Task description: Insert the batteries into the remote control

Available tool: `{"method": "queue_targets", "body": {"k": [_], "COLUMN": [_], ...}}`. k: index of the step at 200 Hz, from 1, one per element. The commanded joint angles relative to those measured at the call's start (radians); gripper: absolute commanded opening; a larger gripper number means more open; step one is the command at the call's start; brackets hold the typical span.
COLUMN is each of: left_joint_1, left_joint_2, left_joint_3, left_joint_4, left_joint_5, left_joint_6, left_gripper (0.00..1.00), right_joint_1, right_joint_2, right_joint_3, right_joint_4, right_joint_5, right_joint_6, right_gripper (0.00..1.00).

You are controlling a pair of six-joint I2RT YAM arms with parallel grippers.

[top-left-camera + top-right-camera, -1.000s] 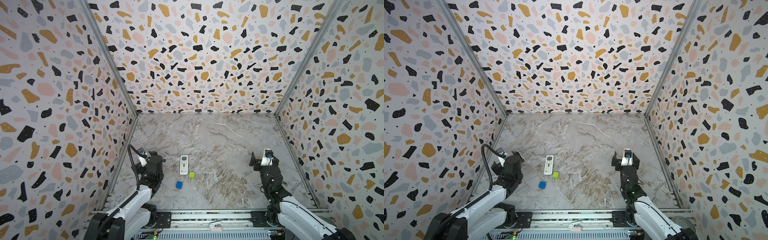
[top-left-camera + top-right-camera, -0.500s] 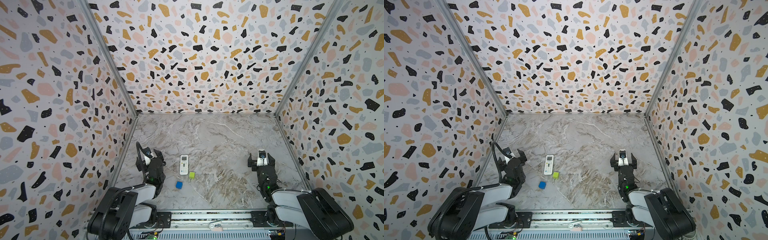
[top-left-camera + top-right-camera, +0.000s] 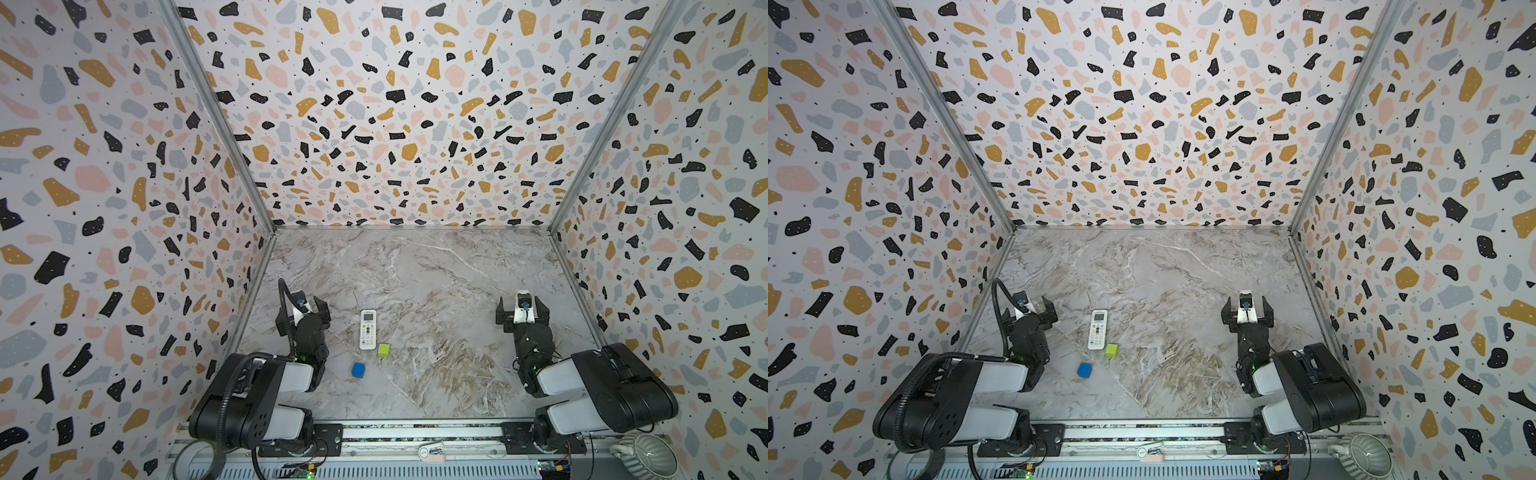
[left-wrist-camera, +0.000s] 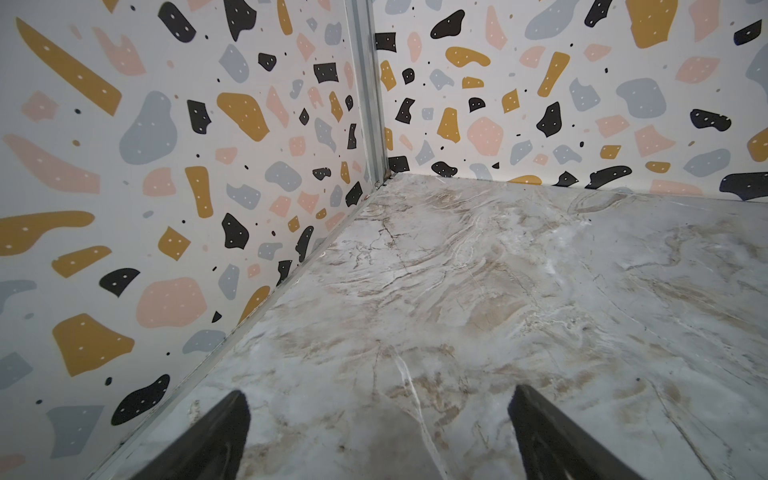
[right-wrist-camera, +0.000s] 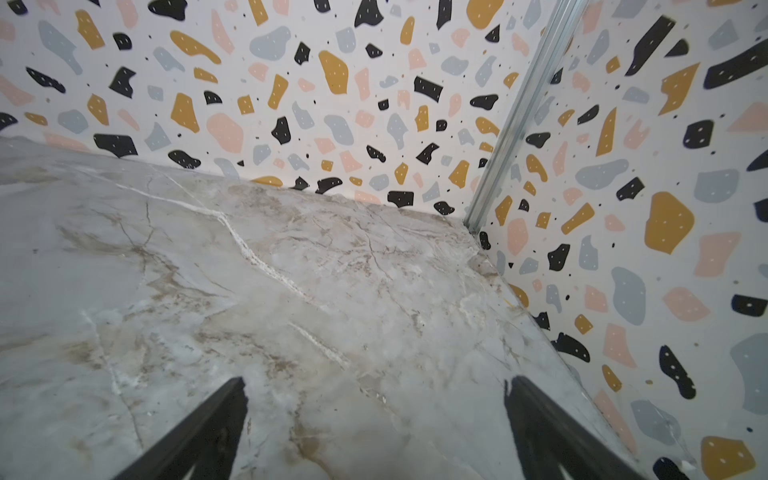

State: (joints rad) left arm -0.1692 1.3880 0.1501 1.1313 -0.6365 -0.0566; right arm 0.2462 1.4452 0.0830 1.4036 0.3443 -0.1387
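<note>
Both arms are sitting folded low along the near edge of the table (image 3: 415, 270), one toward each near corner. This reads as a parked pose rather than a reach, since neither gripper is aiming at anything. The left gripper (image 3: 302, 315) is facing the far-left corner with its fingers (image 4: 232, 415) spread wide and nothing between them. The right gripper (image 3: 520, 309) is facing the far-right corner, equally released and empty (its wrist view is showing only bare marble between the fingers (image 5: 226, 399)). The remote (image 3: 368, 329) is lying flat in the near-left part of the table, just inboard of the left gripper and well apart from the right one. Its button face is looking up, so the back is pressing against the table, and any battery recess there is hidden. Its long axis is running from the near edge toward the far edge, about parallel to the left edge, with the display end pointing at the far edge. A green cube (image 3: 384, 350) is sitting just beside the remote's near right corner, and I cannot tell whether they are touching. A blue cube (image 3: 358, 370) is lying a little nearer the near edge. The batteries are not showing in any view, so whether they are loaded or out of sight I cannot tell.
</note>
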Motion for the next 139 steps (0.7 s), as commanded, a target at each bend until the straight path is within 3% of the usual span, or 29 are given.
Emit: {"method": "queue_targets", "body": {"k": [1, 31, 44, 60, 139], "left_joint_1": [0.008, 0.008, 0.008, 0.008, 0.008], "left_joint_2": [0.005, 0.009, 0.005, 0.005, 0.004], "left_joint_3": [0.005, 0.005, 0.002, -0.003, -0.003], "left_joint_4": [0.086, 0.088, 0.086, 0.096, 0.096], "left_joint_5": [0.024, 0.022, 0.023, 0.02, 0.019], "left_joint_6": [-0.011, -0.013, -0.014, -0.014, -0.015], "left_gripper": [0.99, 0.99, 0.99, 1.0, 0.99], "right_joint_1": [-0.021, -0.122, -0.185, -0.161, -0.144], "right_joint_2": [-0.026, 0.012, 0.03, 0.05, 0.047], "right_joint_3": [0.023, 0.147, 0.135, 0.12, 0.121], "right_joint_4": [0.002, -0.224, -0.188, -0.141, -0.148], "right_joint_5": [-0.054, -0.144, -0.225, -0.169, -0.148], "right_joint_6": [0.04, 0.136, 0.175, 0.166, 0.157], "right_gripper": [0.99, 0.99, 0.99, 0.99, 0.99]}}
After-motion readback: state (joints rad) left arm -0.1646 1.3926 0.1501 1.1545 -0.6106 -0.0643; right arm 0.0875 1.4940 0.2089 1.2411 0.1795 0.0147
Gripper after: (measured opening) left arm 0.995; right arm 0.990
